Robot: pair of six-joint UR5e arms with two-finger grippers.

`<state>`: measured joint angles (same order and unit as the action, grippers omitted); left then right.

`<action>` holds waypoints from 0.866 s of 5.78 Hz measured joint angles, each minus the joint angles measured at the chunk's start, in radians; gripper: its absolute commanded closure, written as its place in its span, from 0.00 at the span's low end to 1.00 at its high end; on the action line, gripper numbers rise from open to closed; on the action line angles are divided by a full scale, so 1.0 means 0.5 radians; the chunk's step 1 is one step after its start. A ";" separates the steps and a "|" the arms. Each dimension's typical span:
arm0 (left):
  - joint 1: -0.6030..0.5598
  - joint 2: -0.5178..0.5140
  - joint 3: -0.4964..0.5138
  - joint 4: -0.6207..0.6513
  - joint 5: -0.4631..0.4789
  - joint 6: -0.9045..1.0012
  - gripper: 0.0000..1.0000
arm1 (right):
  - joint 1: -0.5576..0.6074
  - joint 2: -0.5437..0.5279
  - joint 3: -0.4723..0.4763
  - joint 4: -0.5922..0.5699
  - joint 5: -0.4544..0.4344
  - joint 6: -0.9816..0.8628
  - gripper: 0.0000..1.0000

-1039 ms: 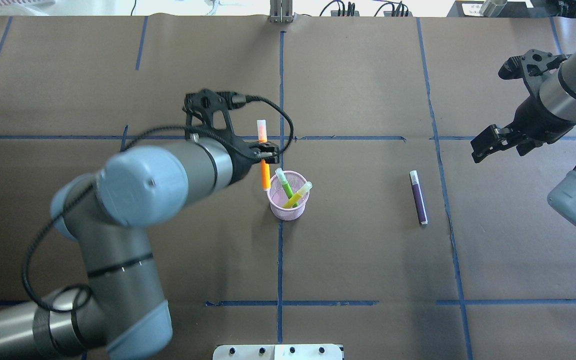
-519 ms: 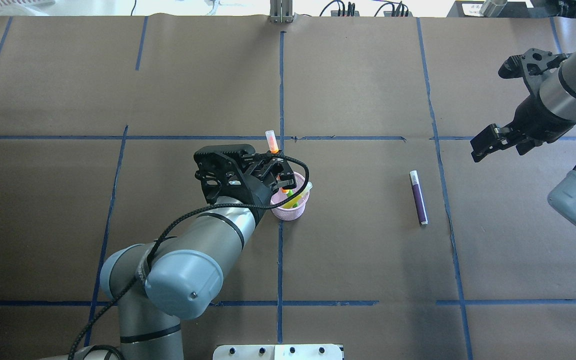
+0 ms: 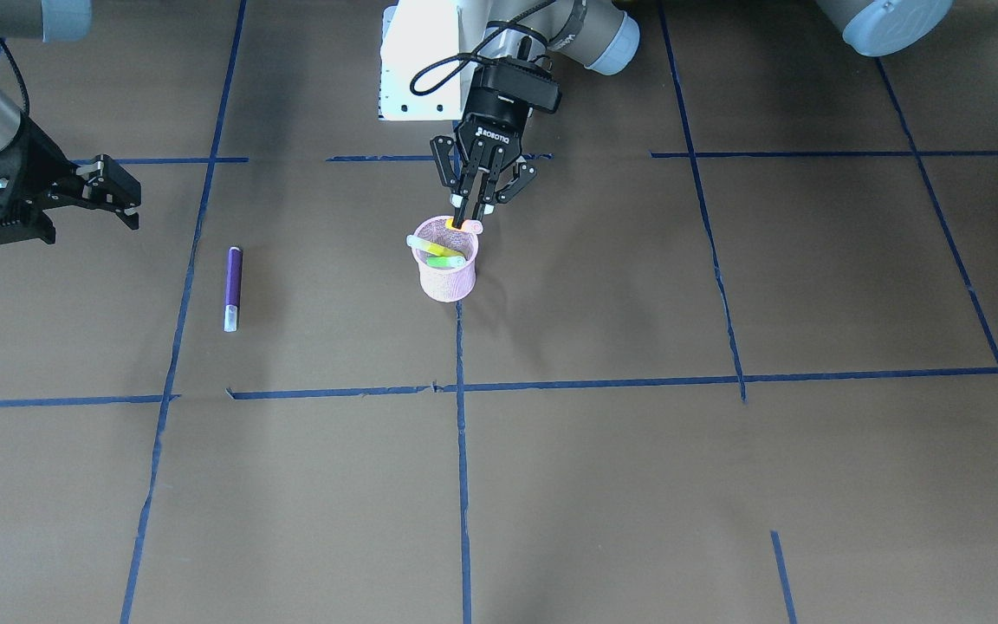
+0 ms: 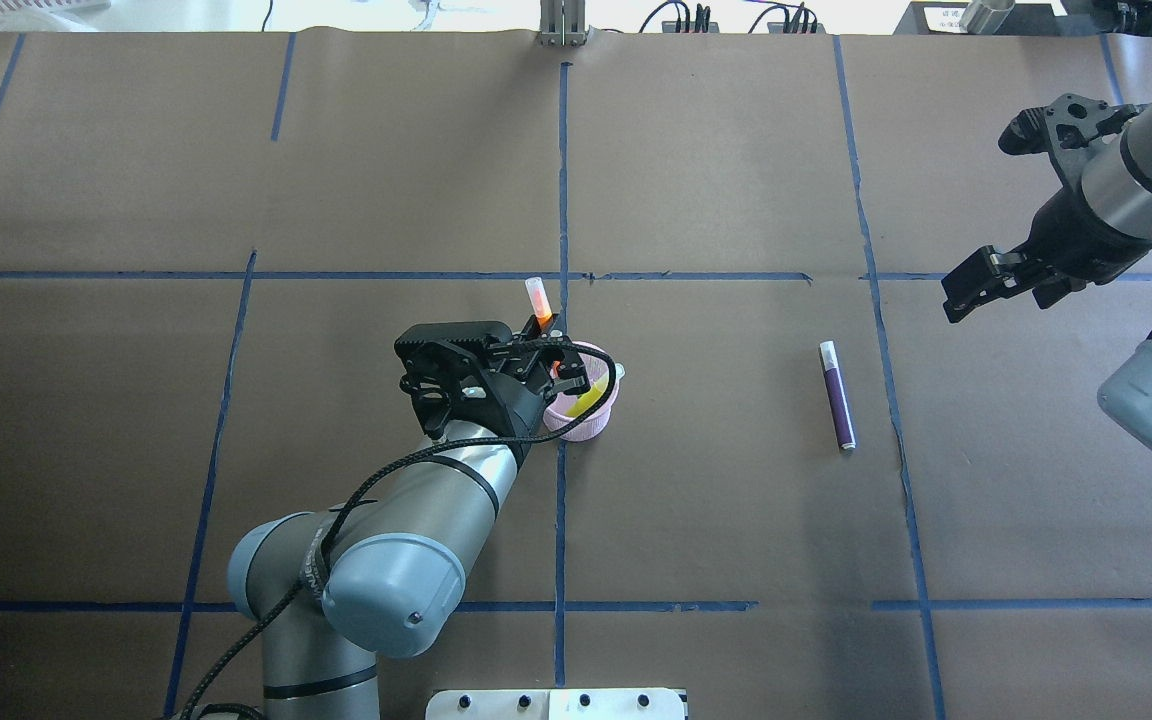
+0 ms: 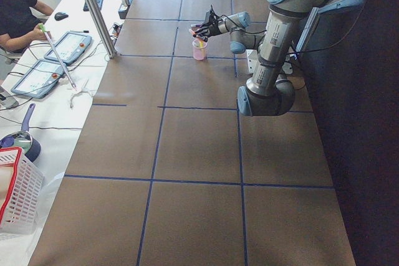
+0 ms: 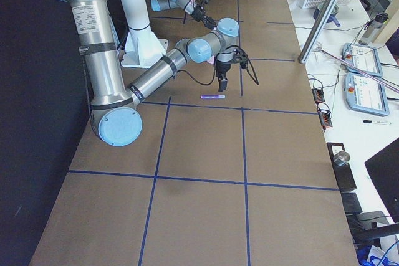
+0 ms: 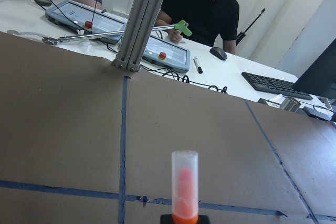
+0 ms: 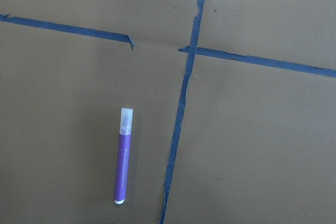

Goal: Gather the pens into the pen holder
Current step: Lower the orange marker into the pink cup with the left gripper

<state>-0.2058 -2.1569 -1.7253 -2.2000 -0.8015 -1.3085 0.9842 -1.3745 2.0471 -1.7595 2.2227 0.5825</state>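
Observation:
The pink mesh pen holder [image 4: 588,424] [image 3: 447,279] stands mid-table with a green pen [image 3: 444,261] and a yellow pen [image 3: 428,248] leaning inside. My left gripper [image 4: 548,352] [image 3: 470,211] is shut on the orange pen [image 4: 537,299] [image 7: 185,187], held nearly upright. Its lower end [image 3: 464,227] is at the holder's rim on the robot's side. The purple pen [image 4: 837,395] [image 3: 233,284] [image 8: 124,160] lies flat on the table to the right. My right gripper [image 4: 1001,293] hovers open beyond it, nothing between its fingers.
Brown paper with blue tape lines [image 4: 561,180] covers the table. The white robot base [image 3: 421,61] sits on the near side of the holder. A person [image 7: 202,9] sits at a side desk with teach pendants [image 5: 68,47]; a metal post [image 7: 142,24] stands at the table's far edge.
My left arm swung its wrist round and brought the orange pen from beside the holder to upright over its rim, then slightly lower. The right arm and purple pen stayed put.

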 measured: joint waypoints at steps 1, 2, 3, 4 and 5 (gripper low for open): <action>0.006 0.006 0.031 -0.039 0.008 -0.002 0.39 | -0.001 0.000 -0.001 0.000 0.001 0.001 0.01; 0.008 0.009 0.051 -0.061 0.009 -0.004 0.10 | -0.002 0.000 -0.004 0.000 0.002 0.000 0.01; 0.009 0.011 0.057 -0.069 0.008 -0.001 0.04 | -0.002 0.000 -0.007 0.000 0.003 -0.003 0.01; 0.010 0.012 0.059 -0.070 0.007 0.006 0.04 | -0.005 0.000 -0.009 0.000 0.003 -0.004 0.01; 0.010 0.012 0.059 -0.070 0.005 0.008 0.05 | -0.006 0.000 -0.012 0.000 0.003 -0.005 0.01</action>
<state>-0.2010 -2.1508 -1.6957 -2.2350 -0.7989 -1.3043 0.9810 -1.3745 2.0413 -1.7595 2.2242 0.5800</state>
